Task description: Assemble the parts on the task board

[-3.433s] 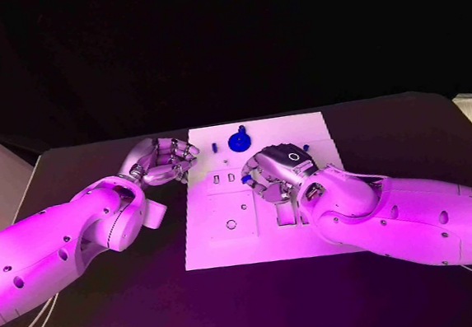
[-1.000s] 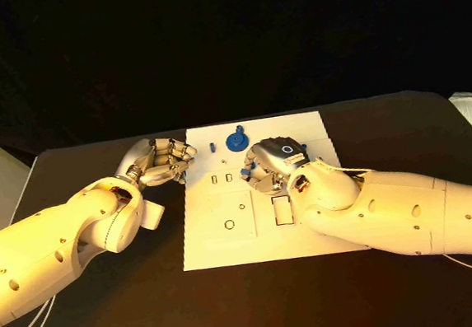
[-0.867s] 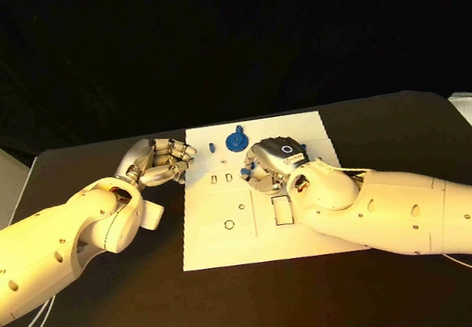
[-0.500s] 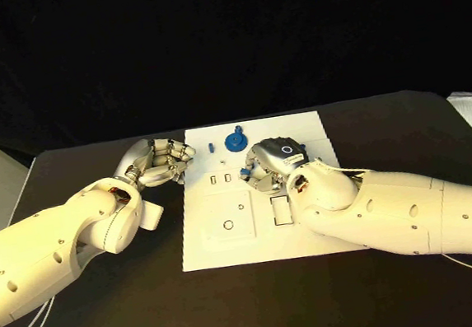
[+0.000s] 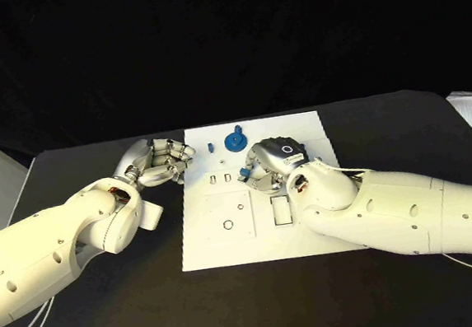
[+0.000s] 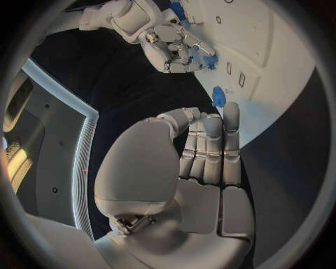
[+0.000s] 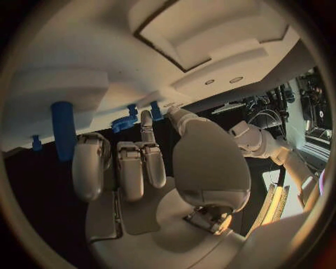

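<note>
The left hand (image 5: 159, 162), fingers curled and empty, hovers at the task board (image 5: 319, 234)'s ten-o'clock corner. A blue gear (image 5: 234, 141) already stands at the board's twelve o'clock beside a small blue peg (image 5: 209, 147); several slots remain unfilled. The right hand (image 5: 274, 164) works over the board's centre; whether it grasps a part cannot be told. It has edged slightly toward twelve o'clock since earlier.

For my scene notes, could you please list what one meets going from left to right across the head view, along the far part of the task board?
Left hand → small blue peg → blue gear → right hand.
</note>
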